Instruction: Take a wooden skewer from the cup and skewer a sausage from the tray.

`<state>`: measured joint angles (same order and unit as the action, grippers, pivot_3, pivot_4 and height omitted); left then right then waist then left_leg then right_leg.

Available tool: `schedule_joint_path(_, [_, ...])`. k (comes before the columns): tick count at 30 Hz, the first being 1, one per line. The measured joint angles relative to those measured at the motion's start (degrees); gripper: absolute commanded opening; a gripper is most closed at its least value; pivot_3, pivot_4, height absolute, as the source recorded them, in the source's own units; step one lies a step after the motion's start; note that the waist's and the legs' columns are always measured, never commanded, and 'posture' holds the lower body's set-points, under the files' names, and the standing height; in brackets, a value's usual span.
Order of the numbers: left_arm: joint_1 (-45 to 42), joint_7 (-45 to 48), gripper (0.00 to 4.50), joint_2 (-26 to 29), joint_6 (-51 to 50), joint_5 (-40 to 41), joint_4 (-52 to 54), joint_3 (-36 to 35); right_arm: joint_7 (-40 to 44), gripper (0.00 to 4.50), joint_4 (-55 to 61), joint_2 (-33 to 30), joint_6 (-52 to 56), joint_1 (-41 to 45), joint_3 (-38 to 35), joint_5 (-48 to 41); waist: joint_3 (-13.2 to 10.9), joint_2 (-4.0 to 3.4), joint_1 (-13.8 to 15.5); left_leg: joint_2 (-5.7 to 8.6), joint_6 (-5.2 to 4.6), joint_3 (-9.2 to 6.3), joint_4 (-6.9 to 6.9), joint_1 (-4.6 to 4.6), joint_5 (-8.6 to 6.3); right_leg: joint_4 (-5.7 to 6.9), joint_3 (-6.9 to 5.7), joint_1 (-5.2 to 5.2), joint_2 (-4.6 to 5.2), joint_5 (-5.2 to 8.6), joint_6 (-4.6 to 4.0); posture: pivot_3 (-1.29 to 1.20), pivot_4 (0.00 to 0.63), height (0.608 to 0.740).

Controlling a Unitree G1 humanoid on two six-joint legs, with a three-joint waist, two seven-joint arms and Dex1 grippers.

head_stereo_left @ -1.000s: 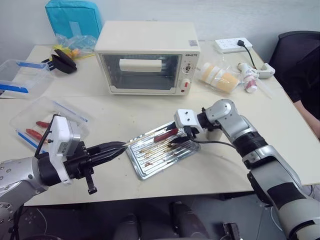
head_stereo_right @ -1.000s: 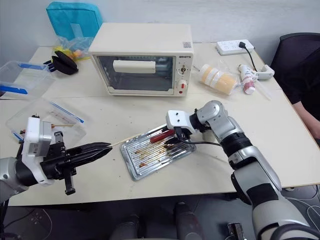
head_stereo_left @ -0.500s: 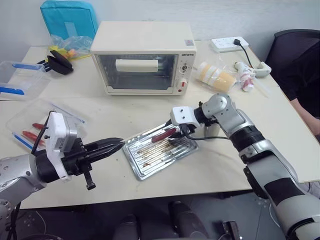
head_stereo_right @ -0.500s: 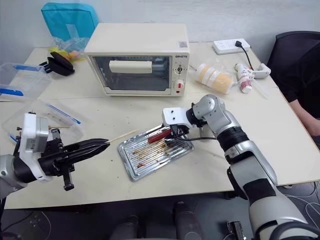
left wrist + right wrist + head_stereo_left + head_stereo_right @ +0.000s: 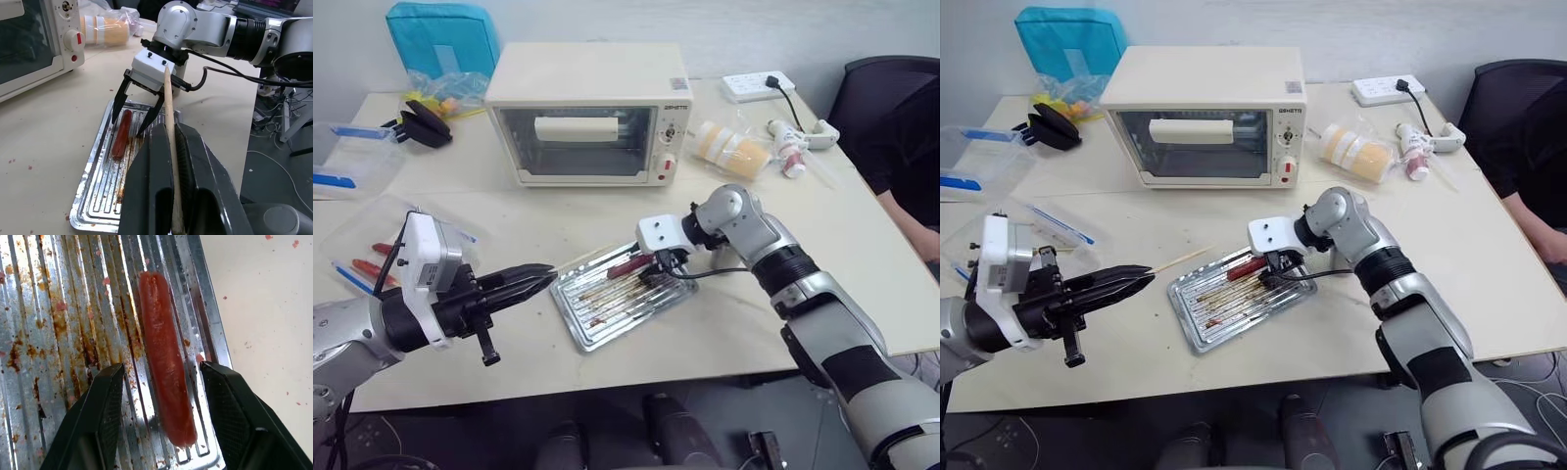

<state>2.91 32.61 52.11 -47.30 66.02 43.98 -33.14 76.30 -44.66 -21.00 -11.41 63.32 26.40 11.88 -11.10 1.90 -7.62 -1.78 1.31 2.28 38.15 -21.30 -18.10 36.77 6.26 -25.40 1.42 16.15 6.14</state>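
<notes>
The silver tray lies near the table's front edge, with one dark-red sausage on its ridged bottom near the far side. My right gripper is open and points down over the sausage, one finger on each side and neither touching it. To the left of the tray, my left gripper is shut on the wooden skewer, which juts out level toward the tray and the right gripper. The cup is hidden.
A cream toaster oven stands behind the tray. At the left is a clear plastic box with red sausages on sticks. A bagged stack of cups, a power strip and a person's arm are at the right.
The whole view has shifted a little. My right wrist has rolled slightly over the sausage. The left gripper and its skewer have moved slightly.
</notes>
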Motion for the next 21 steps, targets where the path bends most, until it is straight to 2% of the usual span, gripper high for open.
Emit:
schedule_joint_path(5, [-0.03,-0.01,0.00,0.00,0.21,-0.03,0.00,0.01,0.20,0.66,-0.87,0.25,-0.02,0.29,0.00,0.31,0.00,0.00,-0.36,0.00,0.01,-0.02,0.00,0.02,0.00,0.05,0.00,0.00,-0.01,0.01,-0.02,0.00,0.150,0.740])
schedule_joint_path(16, [0.04,1.59,0.00,0.00,1.08,-1.25,-1.39,0.44,1.97,0.66,-0.28,0.24,1.99,0.20,-0.43,-0.63,0.00,0.00,-0.38,0.00,0.02,-0.03,0.00,0.02,0.01,0.07,-0.01,0.00,0.00,0.02,-0.03,0.00,0.150,0.740])
schedule_joint_path(21, [1.38,4.62,0.00,0.94,1.19,-2.30,-3.60,-0.10,8.59,0.66,9.16,-2.57,9.64,-1.97,-4.16,-7.79,-0.01,-0.02,-0.25,-0.04,0.01,-0.09,-0.02,-0.01,0.01,0.06,-0.05,0.00,0.03,0.02,-0.03,0.00,0.150,0.740])
